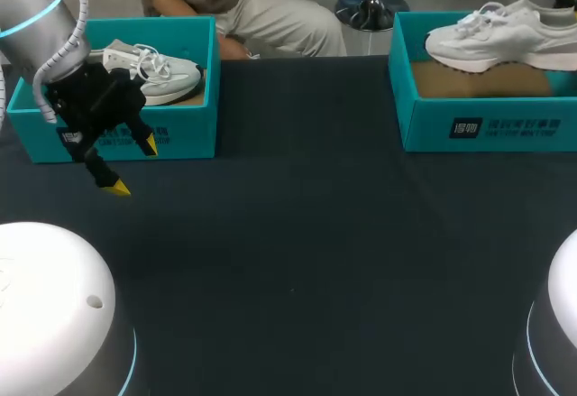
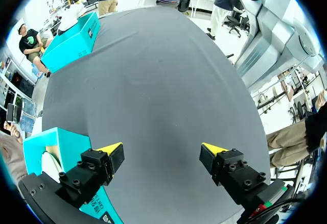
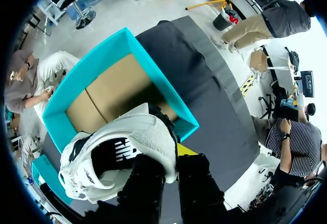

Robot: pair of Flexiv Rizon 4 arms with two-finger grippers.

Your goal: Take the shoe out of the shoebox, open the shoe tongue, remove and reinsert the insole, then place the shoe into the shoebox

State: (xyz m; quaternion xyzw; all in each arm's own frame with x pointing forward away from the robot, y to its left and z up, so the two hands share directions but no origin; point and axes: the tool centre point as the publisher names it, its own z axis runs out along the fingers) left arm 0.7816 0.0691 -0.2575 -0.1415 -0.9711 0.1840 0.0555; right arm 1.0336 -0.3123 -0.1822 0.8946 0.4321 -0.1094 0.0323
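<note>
The right gripper (image 3: 169, 157) clamps the heel of a white lace-up sneaker (image 1: 494, 33) over an open teal cardboard shoebox (image 1: 487, 127) at the table's right, while the left gripper (image 1: 132, 168) hangs wide open and empty in front of a second teal shoebox (image 1: 185, 134).

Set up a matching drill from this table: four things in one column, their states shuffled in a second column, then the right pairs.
Things
1. left tool
2. right tool
3. left shoebox
4. right shoebox

States
A. wide stretch of bare brown cardboard floor showing
B. shut on the heel of a white shoe
C. open and holding nothing
D. a pale shoe lying inside

Pairs: 1-C, 2-B, 3-D, 4-A
</note>
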